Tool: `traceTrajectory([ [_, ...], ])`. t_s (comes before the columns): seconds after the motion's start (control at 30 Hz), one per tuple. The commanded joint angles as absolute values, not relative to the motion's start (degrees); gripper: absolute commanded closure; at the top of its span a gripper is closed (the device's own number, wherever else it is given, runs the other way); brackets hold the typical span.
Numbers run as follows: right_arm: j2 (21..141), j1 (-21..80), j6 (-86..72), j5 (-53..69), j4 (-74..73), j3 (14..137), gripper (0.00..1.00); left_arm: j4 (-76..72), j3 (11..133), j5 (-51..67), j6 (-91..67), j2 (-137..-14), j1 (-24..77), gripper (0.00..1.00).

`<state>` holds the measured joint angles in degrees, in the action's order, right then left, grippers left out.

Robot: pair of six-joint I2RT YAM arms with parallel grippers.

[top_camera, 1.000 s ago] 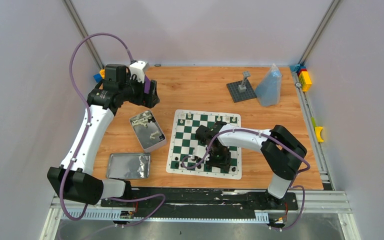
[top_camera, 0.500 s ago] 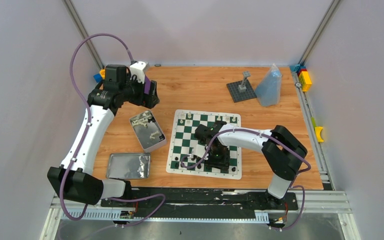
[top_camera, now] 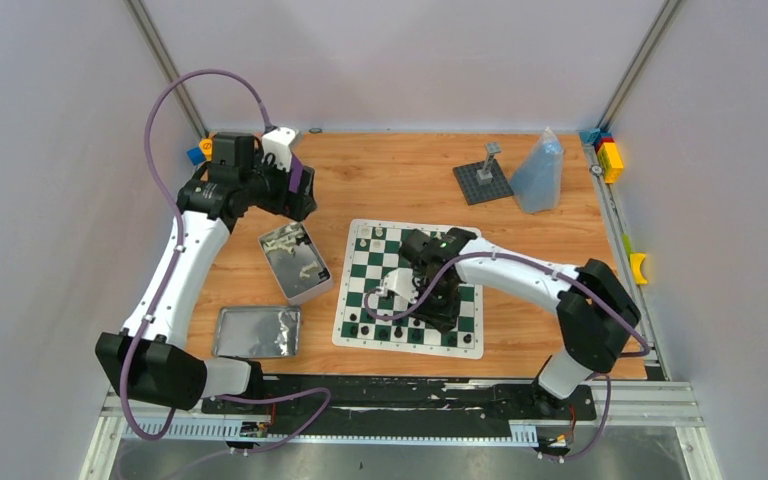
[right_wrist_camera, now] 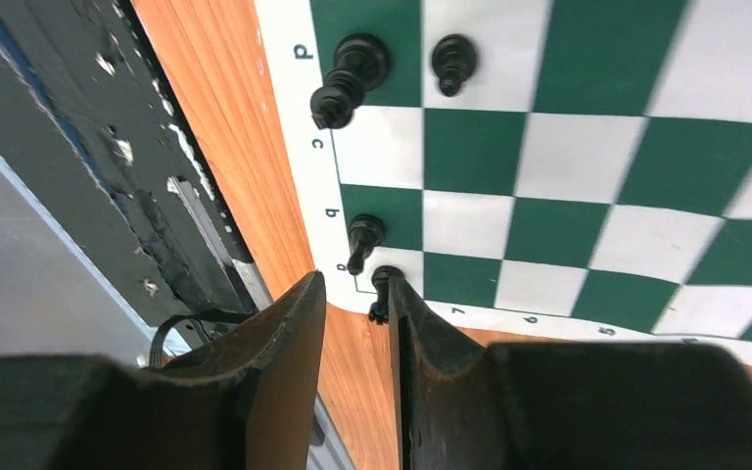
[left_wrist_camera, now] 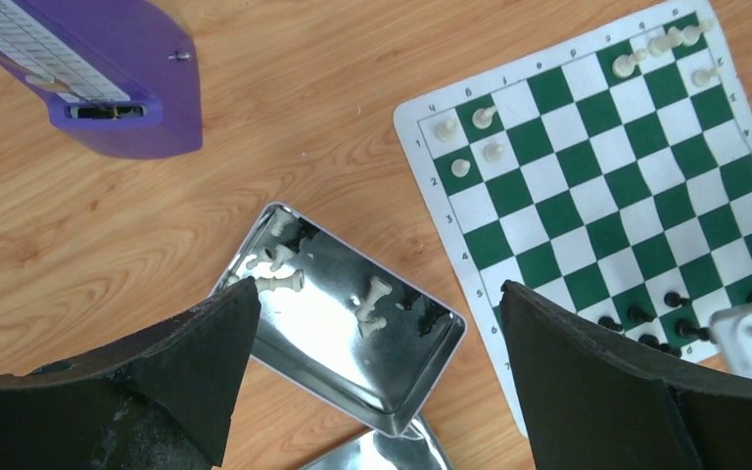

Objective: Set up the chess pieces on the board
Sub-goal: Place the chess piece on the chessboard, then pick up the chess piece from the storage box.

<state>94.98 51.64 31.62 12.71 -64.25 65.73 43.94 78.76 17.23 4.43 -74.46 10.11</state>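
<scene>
Wooden table (top_camera: 390, 180) underneath everything, arms bolted at the near edge. Near the middle, lying flat, the board (left_wrist_camera: 587, 176). Just to its left, an open tin (left_wrist_camera: 328, 338). Nearer the bases, the tin lid (top_camera: 257, 332), apart from the board.

Left gripper (left_wrist_camera: 379, 290): hanging high above the tin, fingers spread wide, holding nothing. Right gripper (right_wrist_camera: 354, 282): over the near half of the board, aimed toward its near right corner. Fingers parted only by a narrow slit, with bare wood visible through it and nothing clamped between.

Chess pieces in three places. White ones (left_wrist_camera: 666, 44) on the far rows, gathered toward the two corners. Black ones (right_wrist_camera: 352, 69) standing on the near rows, not yet a full set. More white pieces (left_wrist_camera: 276, 282) lying on their sides inside the tin. One small black piece (right_wrist_camera: 380, 294) standing at the very corner of the board, by the white border. In the wrist view, right beside the right fingertip; touching it or not, impossible to tell.

Probably the step of arranging the black side, with this corner piece as the one just set down. Judging by the tin, much of the white side left to do. Next move, most likely: raise the right gripper without brushing the corner piece, then lower the left one into the tin. Calls there for a narrow, careful pinch, with lying pieces likely to slide on shiny metal, and for standing each one upright on its square.
</scene>
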Motion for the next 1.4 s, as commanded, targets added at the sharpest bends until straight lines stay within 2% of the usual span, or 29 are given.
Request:
traceTrajectory([
  [0.0,87.53,46.61,31.37,18.87,-60.91,69.69,0.69,44.3,76.47,17.56,10.01,-74.44,10.2,0.0],
  [0.2,81.86,40.0,31.1,23.28,-56.34,69.76,0.72,44.3,69.51,16.28,23.6,-76.17,10.2,0.04],
  [0.4,79.55,36.07,30.43,25.75,-53.01,66.51,0.73,37.47,61.59,14.31,39.18,-77.43,10.22,0.16],
  [0.47,79.23,35.45,30.28,26.16,-52.0,65.03,0.73,35.58,60.05,15.18,44.17,-78.32,10.2,0.24],
  [0.67,78.5,34.2,29.66,27.43,-49.4,61.34,0.74,32.13,59.66,15.4,53.64,-85.32,10.2,0.3],
  [1.0,78.74,32.84,29.35,28.78,-47.1,58.61,0.75,31.13,63.55,13.55,59.93,-95.59,10.2,0.38],
  [1.37,79.82,32.17,29.35,29.31,-46.55,57.61,0.75,28.52,65.69,10.53,60.51,-100.65,10.2,0.47],
])
